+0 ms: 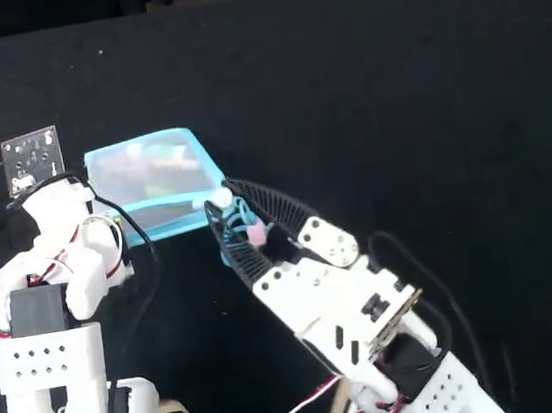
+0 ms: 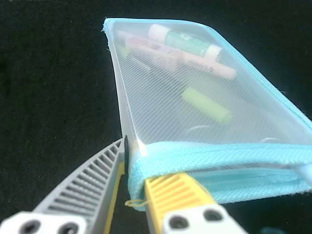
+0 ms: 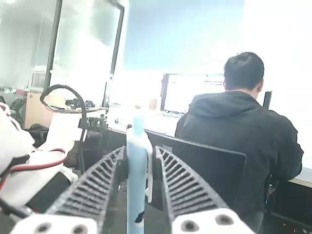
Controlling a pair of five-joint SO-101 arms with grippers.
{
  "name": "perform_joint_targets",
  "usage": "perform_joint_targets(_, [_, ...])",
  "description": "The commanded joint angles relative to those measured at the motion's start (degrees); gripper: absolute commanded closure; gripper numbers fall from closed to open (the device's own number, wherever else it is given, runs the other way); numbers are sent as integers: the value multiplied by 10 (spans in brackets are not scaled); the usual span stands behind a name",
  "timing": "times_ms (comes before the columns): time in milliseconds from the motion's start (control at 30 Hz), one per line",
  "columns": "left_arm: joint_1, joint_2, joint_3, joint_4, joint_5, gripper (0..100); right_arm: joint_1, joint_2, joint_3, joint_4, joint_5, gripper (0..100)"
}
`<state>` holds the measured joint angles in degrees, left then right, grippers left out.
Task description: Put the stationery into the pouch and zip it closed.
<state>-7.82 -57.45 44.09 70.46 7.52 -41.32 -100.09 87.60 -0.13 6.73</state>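
In the frame's upper left, the left gripper (image 2: 132, 163) clamps the pouch (image 2: 161, 122) corner as an anchor (stationery (image 2: 205, 105) already inside), while the right gripper (image 3: 139, 150) pinches its zipper end, likely for pulling.

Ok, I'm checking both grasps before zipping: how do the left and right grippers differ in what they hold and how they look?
The left gripper clamps the mesh pouch at one end of its zip edge; the right gripper pinches a thin light-blue strip at the other end. The left gripper has one grey and one yellow finger; the right gripper's fingers are both dark. Both are shut.
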Motion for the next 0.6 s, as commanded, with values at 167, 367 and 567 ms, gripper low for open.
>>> perform_joint_targets(167, [1, 3, -2, -4, -3, 971, -5, -17, 40, -30, -4, 987])
perform_joint_targets(367, [1, 3, -3, -4, -3, 971, -5, -17, 86, -61, -4, 987])
perform_joint_targets(567, [1, 3, -4, -4, -3, 971, -5, -13, 88, -137, -4, 987])
